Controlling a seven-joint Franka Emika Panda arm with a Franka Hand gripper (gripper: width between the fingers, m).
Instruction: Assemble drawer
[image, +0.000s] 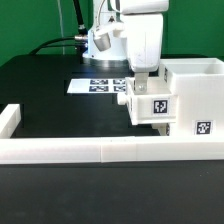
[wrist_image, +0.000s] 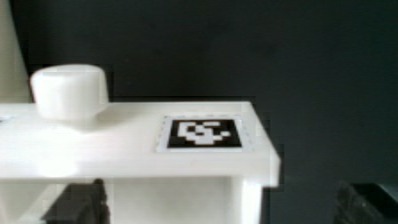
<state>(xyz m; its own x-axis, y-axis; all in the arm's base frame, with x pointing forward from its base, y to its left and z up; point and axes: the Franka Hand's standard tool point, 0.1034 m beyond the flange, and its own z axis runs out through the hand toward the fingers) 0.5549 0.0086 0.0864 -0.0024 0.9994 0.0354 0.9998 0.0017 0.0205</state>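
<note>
A white drawer tray (image: 150, 108) with a square tag and a round knob (image: 123, 97) stands behind the border wall, against the taller white case (image: 198, 92) at the exterior view's right. My gripper (image: 143, 76) comes straight down onto the tray's top. In the wrist view the tray's tagged face (wrist_image: 201, 133) and knob (wrist_image: 71, 95) are close up. My gripper (wrist_image: 222, 205) is open, with one dark finger (wrist_image: 80, 205) beside the tray's white wall and the other finger (wrist_image: 374, 205) apart from it. I cannot make out a second tray.
The long low white border wall (image: 100, 150) runs across the front, with a raised end (image: 10, 120) at the exterior view's left. The marker board (image: 98, 85) lies flat on the black table behind the tray, near the arm's base.
</note>
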